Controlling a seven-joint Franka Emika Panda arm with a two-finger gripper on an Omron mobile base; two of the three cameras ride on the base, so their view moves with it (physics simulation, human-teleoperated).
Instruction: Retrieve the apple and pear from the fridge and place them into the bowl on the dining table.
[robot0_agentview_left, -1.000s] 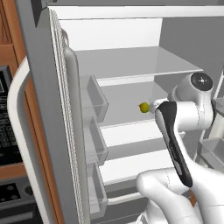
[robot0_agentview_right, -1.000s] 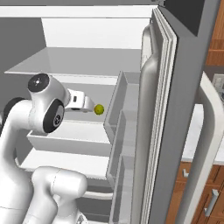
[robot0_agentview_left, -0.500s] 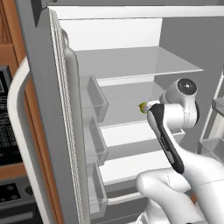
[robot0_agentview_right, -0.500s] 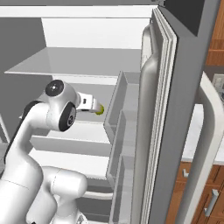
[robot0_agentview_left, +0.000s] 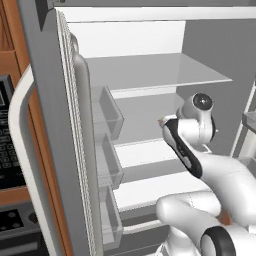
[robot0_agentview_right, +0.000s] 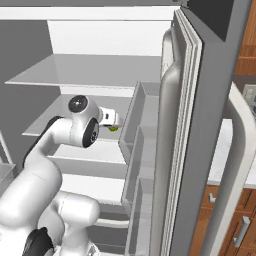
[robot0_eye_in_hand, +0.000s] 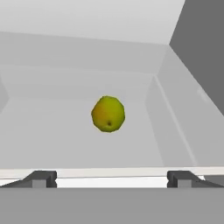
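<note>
Pincer: spread wide, holding nothing, its tips low at either side in the hand view
Pear: on a white shelf inside the open fridge, ahead of the pincer, apart from both tips

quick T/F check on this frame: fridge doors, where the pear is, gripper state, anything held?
1. The fridge stands open. True.
2. The pear lies in a door bin. False: it sits on a shelf inside.
3. The gripper is open. True.
4. The gripper holds the pear. False: the pear is ahead of the fingertips, apart from them.
5. The pear is red. False: it is yellow-green.
</note>
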